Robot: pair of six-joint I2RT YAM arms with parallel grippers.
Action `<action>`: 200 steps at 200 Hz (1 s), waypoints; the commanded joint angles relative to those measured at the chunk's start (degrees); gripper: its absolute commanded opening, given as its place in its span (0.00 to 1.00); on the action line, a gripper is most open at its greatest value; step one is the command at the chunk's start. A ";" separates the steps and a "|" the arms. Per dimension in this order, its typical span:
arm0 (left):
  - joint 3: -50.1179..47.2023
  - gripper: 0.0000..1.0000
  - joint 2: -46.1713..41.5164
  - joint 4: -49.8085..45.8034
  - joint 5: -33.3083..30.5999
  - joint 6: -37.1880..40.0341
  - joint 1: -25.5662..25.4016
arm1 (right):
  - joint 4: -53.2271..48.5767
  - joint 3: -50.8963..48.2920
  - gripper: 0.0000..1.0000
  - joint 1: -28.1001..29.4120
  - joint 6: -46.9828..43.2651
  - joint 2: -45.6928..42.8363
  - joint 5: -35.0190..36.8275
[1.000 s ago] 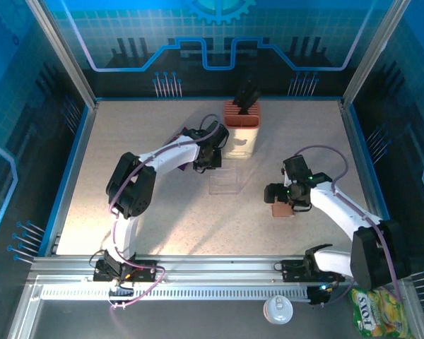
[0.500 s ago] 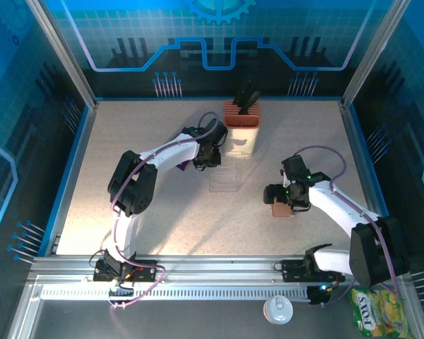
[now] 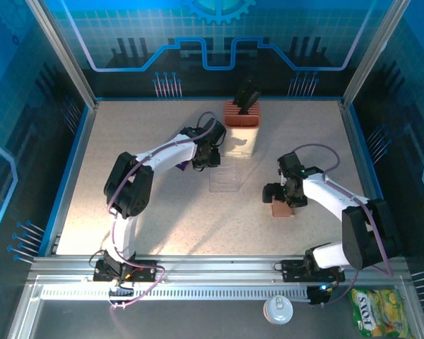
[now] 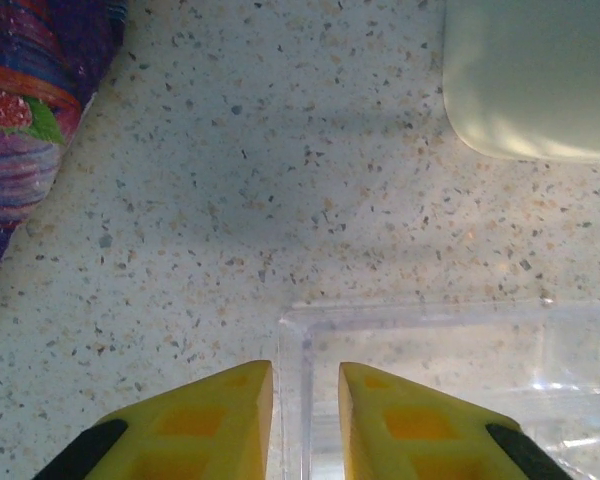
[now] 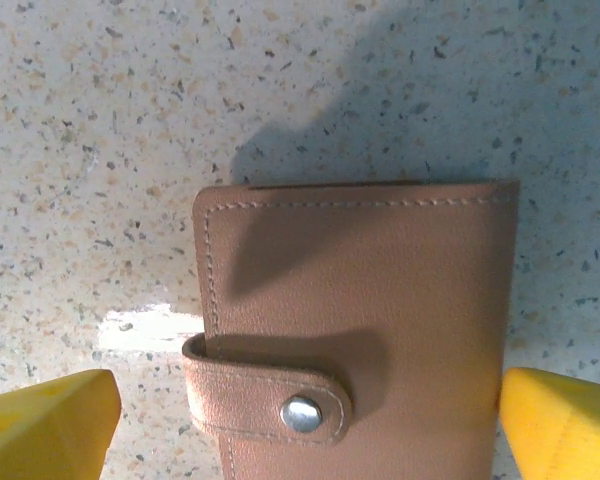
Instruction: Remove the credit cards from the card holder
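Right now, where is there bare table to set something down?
Bare: the left side, between left arm and table edge; the near middle, in front of the clear tray; the far right corner beside the knife block. Crowded: around tray, purple packet, card holder.

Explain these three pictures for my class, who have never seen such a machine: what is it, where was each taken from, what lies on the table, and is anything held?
These are two robot arms bolted at the near edge of a speckled table, each ending in a two-finger gripper. The wide picture comes from a fixed camera above and behind them; the close-ups come from cameras on the wrists, so the yellow shapes are fingers. On the table are a brown card holder, snapped shut, a clear plastic tray, a purple snack packet and a knife block. The right gripper is wide open, a finger on each side of the card holder. The left gripper has its fingers slightly apart, the tray's edge in the gap. Nothing is lifted.
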 commanded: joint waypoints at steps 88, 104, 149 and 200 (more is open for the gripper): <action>-20.24 0.33 -20.84 9.46 8.64 -5.74 0.58 | -4.52 5.25 0.95 0.75 -3.27 7.48 2.08; -23.26 0.34 -23.50 11.05 10.15 -7.03 0.61 | -4.77 5.81 0.91 0.79 -3.40 8.71 1.18; -29.82 0.35 -29.57 12.35 11.30 -8.88 0.83 | -4.92 6.08 0.83 1.66 -3.34 9.18 -0.25; -34.91 0.35 -34.22 12.34 10.52 -9.24 1.11 | -5.58 6.90 0.78 6.93 -0.66 7.52 0.10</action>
